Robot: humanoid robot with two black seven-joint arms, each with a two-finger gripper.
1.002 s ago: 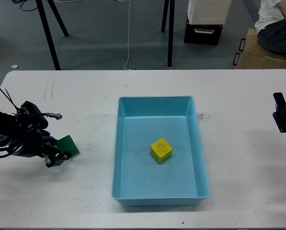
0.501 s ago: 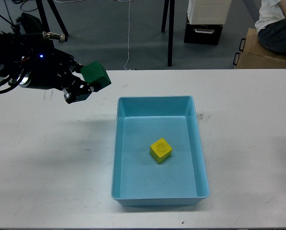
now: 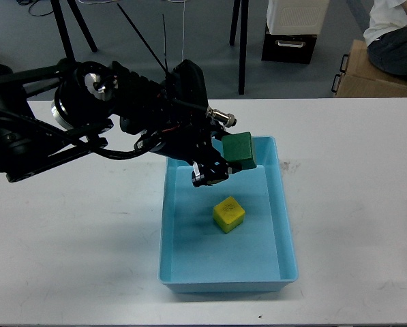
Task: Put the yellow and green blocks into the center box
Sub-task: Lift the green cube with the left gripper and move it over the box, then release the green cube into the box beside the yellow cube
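A light blue box (image 3: 285, 225) stands in the middle of the white table. A yellow block (image 3: 228, 213) lies inside it on its floor. My left arm reaches in from the left, and my left gripper (image 3: 225, 161) is shut on a green block (image 3: 238, 150). It holds the block in the air above the far part of the box, clear of the yellow block. My right gripper is out of view.
The white table (image 3: 353, 204) lies around the box. Beyond the table's far edge are black stand legs (image 3: 243, 48), a white and black case (image 3: 293, 27), a cardboard box (image 3: 367, 75) and a seated person (image 3: 394, 30).
My left arm has lifted the green block from the table's left side and carried it right, to above the box. My right gripper, seen at the right edge one second ago, has left the view.
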